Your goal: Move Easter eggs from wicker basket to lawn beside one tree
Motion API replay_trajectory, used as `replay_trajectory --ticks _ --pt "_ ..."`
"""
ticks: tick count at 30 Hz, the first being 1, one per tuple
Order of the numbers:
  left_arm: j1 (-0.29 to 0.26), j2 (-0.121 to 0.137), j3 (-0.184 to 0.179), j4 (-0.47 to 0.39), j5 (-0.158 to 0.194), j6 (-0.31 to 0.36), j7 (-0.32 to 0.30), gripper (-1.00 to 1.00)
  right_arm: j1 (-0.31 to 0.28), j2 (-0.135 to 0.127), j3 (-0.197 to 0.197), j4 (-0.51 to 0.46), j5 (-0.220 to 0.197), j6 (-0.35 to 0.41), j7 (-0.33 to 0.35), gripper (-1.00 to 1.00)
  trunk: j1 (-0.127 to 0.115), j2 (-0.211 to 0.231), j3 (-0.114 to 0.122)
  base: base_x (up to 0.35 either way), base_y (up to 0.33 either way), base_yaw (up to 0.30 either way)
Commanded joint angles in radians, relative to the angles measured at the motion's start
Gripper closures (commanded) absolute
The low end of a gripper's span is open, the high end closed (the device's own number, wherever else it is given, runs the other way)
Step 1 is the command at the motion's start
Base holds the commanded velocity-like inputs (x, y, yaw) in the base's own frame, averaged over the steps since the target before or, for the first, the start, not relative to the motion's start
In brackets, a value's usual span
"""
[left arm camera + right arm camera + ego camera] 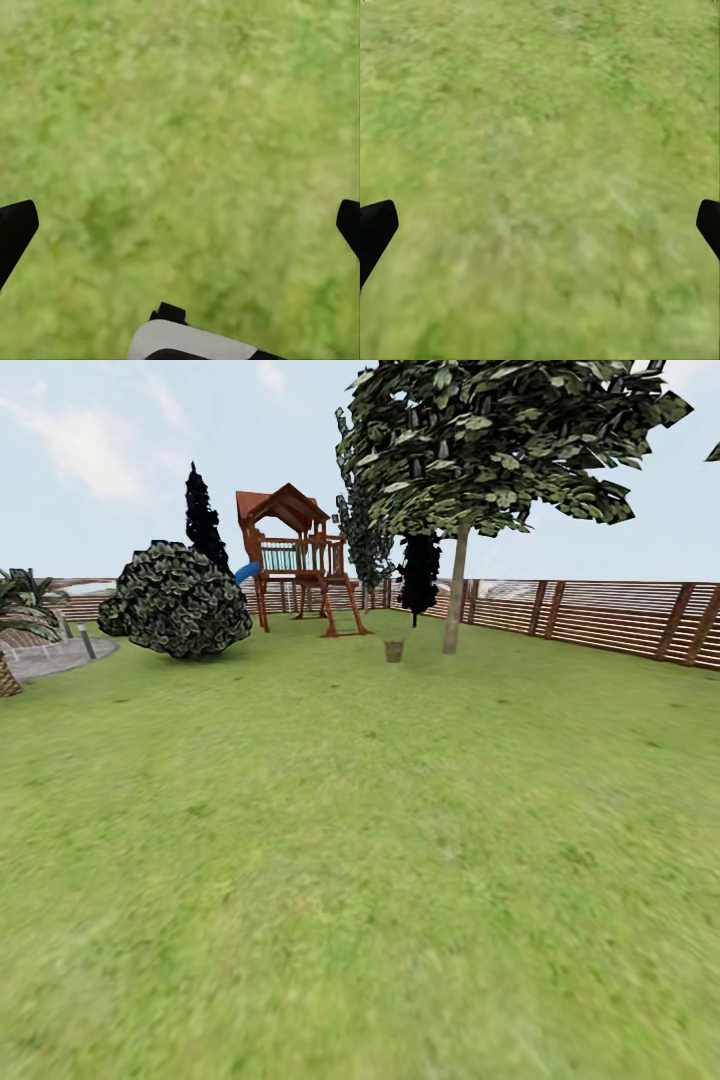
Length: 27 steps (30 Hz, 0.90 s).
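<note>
Grass of the lawn [360, 920] underfoot, so drive straight across toward the wicker basket [394, 651] far ahead, just beside the tree [457, 595], stopping close, with left gripper [180, 225] and right gripper [540, 225] spread wide, empty, ready.

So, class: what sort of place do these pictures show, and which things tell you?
A fenced garden: mottled green lawn, brown horizontal-slat wooden fence, red-brown wooden play tower.
</note>
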Motion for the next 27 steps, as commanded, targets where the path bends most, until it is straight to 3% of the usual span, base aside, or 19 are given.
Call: replay_trajectory --ticks 1,27 --pt "-0.001 0.001 -0.001 0.000 0.006 -0.003 -0.001 -1.00 -0.001 0.000 0.000 0.001 0.001 -0.003 -0.002 -1.00 0.001 -0.002 -0.002 0.331 0.000 0.000" --pt "-0.001 0.002 0.000 0.002 0.006 -0.003 0.004 -1.00 -0.001 -0.002 0.000 0.002 0.002 -0.002 -0.005 -1.00 0.001 -0.002 -0.002 0.332 0.000 0.000"
